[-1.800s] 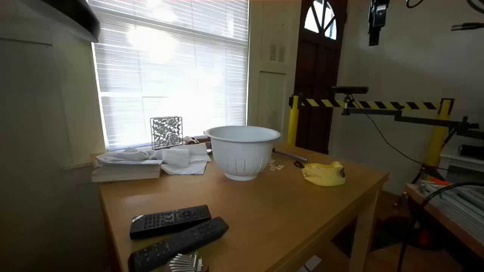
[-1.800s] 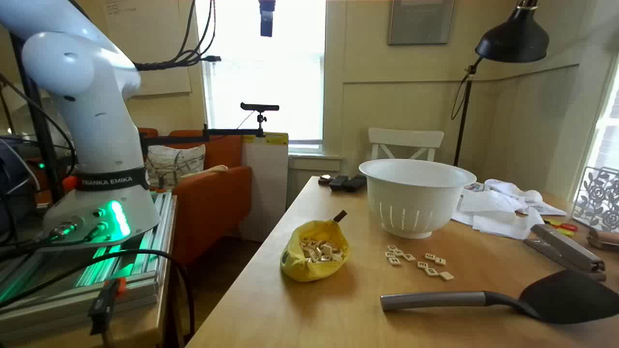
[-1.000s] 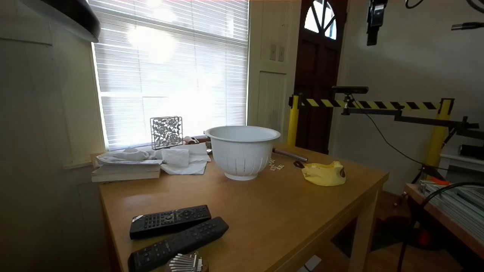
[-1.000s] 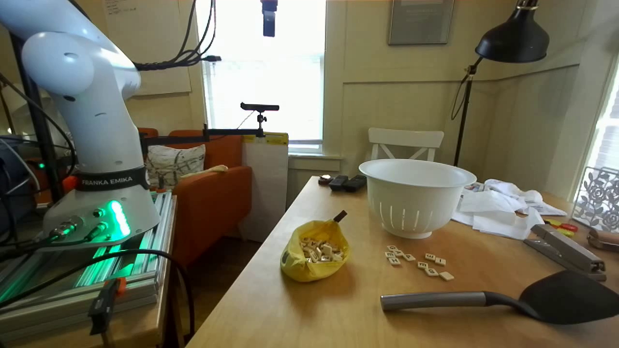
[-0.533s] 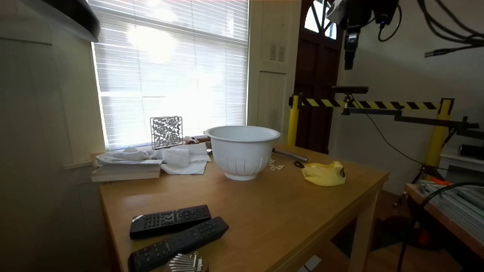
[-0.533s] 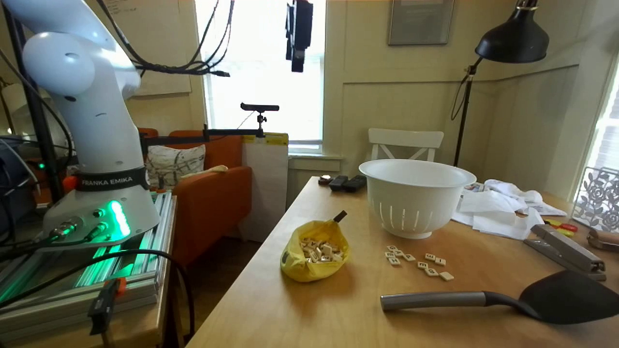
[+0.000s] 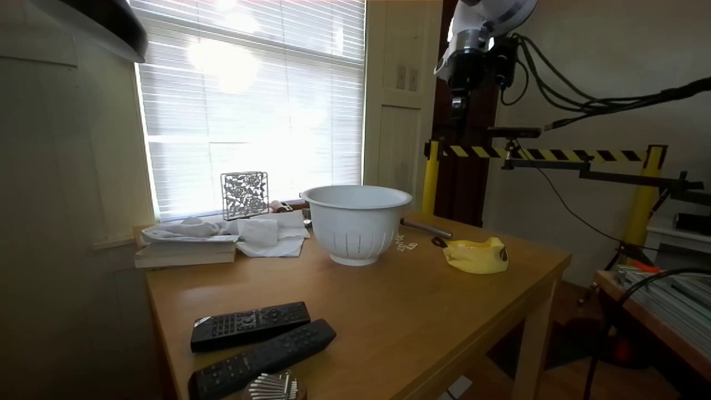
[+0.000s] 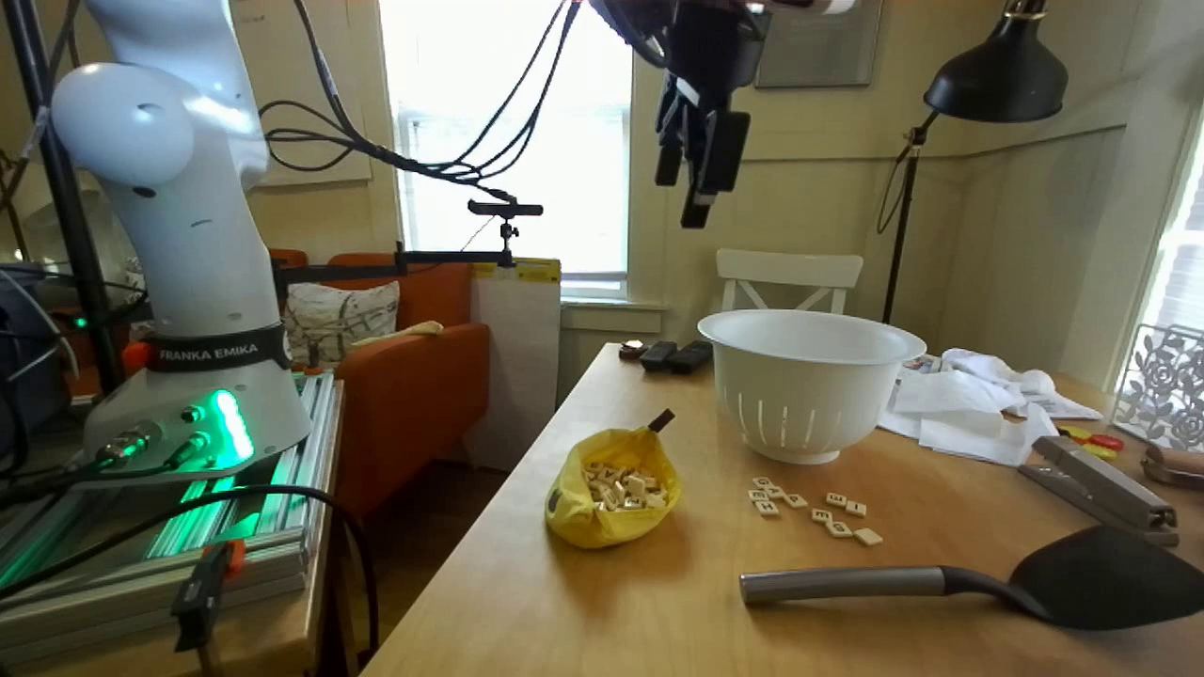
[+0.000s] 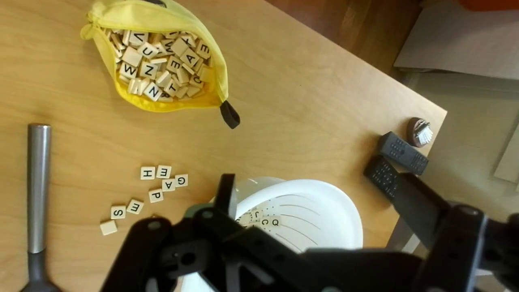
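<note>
White colander (image 8: 811, 390): stood upright below the level of the gripper (image 9: 315, 186) and its wide-spread fingers (image 9: 421, 207), well clear of both. Rested on a wooden table (image 7: 377, 311) near a yellow pouch (image 7: 475, 258) full of letter tiles (image 9: 148, 69). Appeared, in an exterior view, in front of a white chair (image 8: 790, 267), a black lamp (image 8: 1002, 77) and a pale wall (image 8: 781, 202).

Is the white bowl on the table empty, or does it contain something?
Not empty: the wrist view shows letter tiles inside the bowl, Q and C readable; part of its inside is hidden.
</note>
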`<state>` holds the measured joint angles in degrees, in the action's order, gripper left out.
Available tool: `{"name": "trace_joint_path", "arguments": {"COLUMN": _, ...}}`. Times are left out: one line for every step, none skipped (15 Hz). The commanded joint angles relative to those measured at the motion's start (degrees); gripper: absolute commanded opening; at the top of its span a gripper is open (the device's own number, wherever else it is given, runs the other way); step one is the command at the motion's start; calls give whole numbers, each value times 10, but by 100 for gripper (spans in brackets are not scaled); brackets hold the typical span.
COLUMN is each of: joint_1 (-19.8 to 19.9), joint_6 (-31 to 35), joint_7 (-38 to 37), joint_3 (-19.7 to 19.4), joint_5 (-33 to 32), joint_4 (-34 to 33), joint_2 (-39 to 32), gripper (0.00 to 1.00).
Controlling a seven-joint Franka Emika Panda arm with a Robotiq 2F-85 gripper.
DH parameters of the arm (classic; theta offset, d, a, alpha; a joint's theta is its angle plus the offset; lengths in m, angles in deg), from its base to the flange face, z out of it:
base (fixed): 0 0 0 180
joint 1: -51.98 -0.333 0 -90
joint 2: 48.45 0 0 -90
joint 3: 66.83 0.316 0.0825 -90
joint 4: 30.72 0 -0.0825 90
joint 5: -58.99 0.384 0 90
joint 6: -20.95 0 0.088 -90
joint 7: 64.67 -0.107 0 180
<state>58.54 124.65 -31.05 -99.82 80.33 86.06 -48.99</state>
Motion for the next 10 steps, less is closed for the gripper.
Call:
{"name": "trace_joint_path", "arguments": {"joint_1": 46, "joint_6": -1, "joint_7": 0, "joint_3": 47, "joint_5": 0, "joint_4": -7, "joint_2": -8, "gripper": 100}}
{"name": "trace_joint_path", "arguments": {"joint_1": 46, "joint_6": -1, "joint_7": 0, "joint_3": 47, "joint_5": 0, "joint_4": -10, "joint_2": -10, "gripper": 100}}
{"name": "trace_joint_path", "arguments": {"joint_1": 46, "joint_6": -1, "joint_7": 0, "joint_3": 47, "joint_5": 0, "joint_4": -11, "joint_2": -9, "gripper": 100}}
{"name": "trace_joint_path", "arguments": {"joint_1": 46, "joint_6": -1, "joint_7": 0, "joint_3": 46, "joint_5": 0, "joint_4": -12, "joint_2": -8, "gripper": 100}}
{"name": "trace_joint_path", "arguments": {"joint_1": 52, "joint_6": 37, "joint_7": 36, "joint_3": 56, "joint_5": 43, "joint_4": 5, "joint_2": 5, "gripper": 100}}
{"name": "trace_joint_path", "arguments": {"joint_1": 66, "joint_6": 7, "joint_7": 37, "joint_3": 68, "joint_5": 54, "joint_4": -15, "joint_2": -12, "gripper": 100}}
{"name": "trace_joint_path", "arguments": {"joint_1": 81, "joint_6": -11, "joint_7": 48, "joint_3": 74, "joint_5": 82, "joint_4": -37, "joint_2": -38, "gripper": 100}}
{"name": "trace_joint_path", "arguments": {"joint_1": 93, "joint_6": -17, "joint_7": 52, "joint_3": 79, "joint_5": 99, "joint_4": -53, "joint_2": -57, "gripper": 100}}
{"name": "trace_joint_path", "arguments": {"joint_1": 110, "joint_6": -31, "joint_7": 60, "joint_3": 80, "joint_5": 124, "joint_4": -80, "joint_2": -88, "gripper": 100}}
{"name": "trace_joint_path", "arguments": {"joint_1": 128, "joint_6": -44, "joint_7": 60, "joint_3": 81, "joint_5": 148, "joint_4": -105, "joint_2": -114, "gripper": 100}}
